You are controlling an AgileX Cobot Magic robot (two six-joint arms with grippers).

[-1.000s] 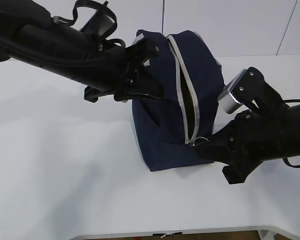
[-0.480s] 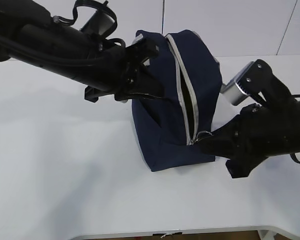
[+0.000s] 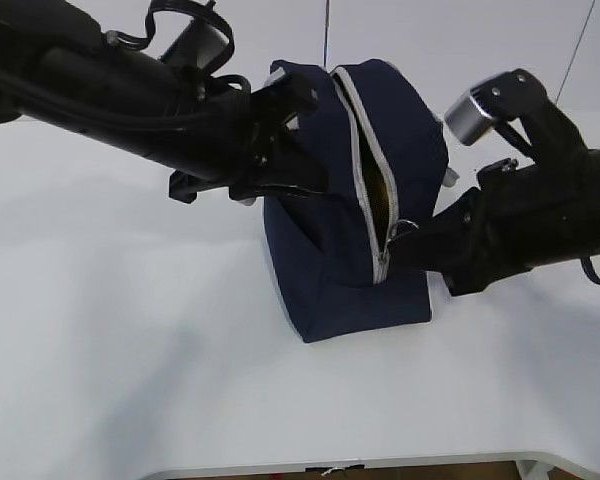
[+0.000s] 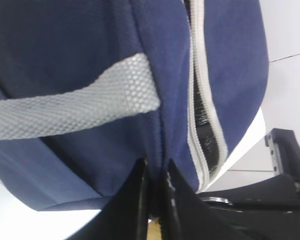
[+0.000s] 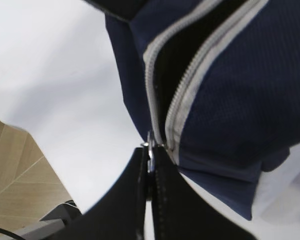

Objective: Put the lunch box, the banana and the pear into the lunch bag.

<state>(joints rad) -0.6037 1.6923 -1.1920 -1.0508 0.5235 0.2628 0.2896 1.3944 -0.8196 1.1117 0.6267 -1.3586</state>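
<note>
Judging by its sag, your lunch bag [image 3: 350, 200] is soft and light, so leave the left end effector [image 4: 156, 187] pinching fabric at frame centre and the right end effector [image 5: 151, 165] clamped on the zipper ring [image 3: 400, 228].

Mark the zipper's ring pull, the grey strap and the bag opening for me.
ring pull [image 5: 151, 148], right wrist view: metal ring at jaw tips.
grey strap [image 4: 70, 102], left wrist view: mid webbing.
lunch bag opening [image 3: 371, 180], exterior view: dark gap between zipper tapes.

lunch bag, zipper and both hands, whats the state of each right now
lunch bag: upright on the table, pinched on both sides
zipper: partly open, something yellow shows in the gap
ring pull: clamped in the right hand
left hand: shut on the bag's fabric
right hand: shut on the ring pull
</note>
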